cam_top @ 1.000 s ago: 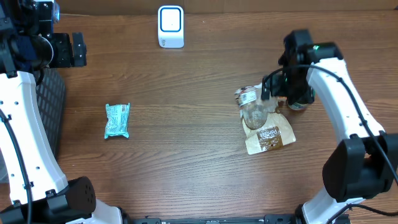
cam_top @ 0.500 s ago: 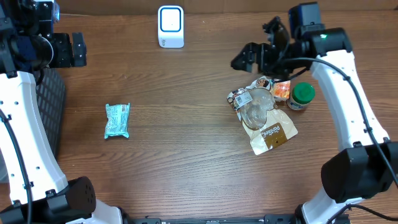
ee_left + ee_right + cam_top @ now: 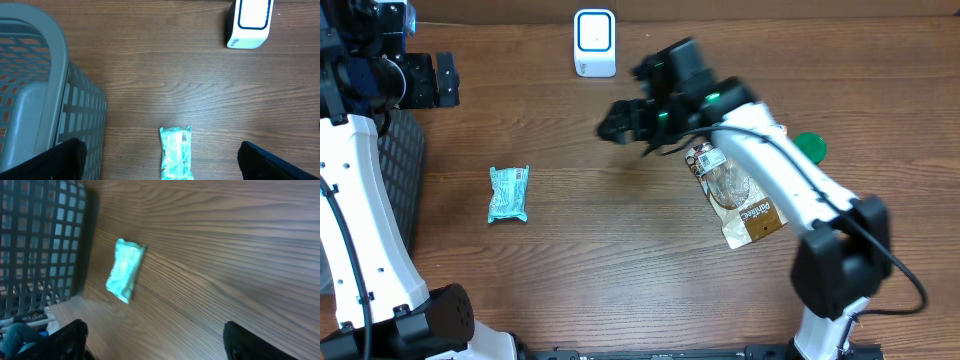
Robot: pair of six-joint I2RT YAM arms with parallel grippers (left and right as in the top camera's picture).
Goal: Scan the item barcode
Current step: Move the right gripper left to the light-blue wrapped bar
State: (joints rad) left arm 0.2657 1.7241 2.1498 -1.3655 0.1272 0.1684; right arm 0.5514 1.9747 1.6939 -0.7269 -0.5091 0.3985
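**Packet untouched, both claws released**

The packet [image 3: 508,193] is seen lying flat near the left edge of the tabletop [image 3: 590,260], close to the basket [image 3: 402,165] and well apart from both grippers. The scanner [image 3: 594,42] is stood at the far edge. The right gripper [image 3: 618,128] is held over the middle of the tabletop, jaws spread, nothing between them. The left gripper [image 3: 447,80] is held over the far left corner, jaws wide apart and empty. A pouch [image 3: 752,216] and a jar [image 3: 810,147] are grouped toward the right edge.
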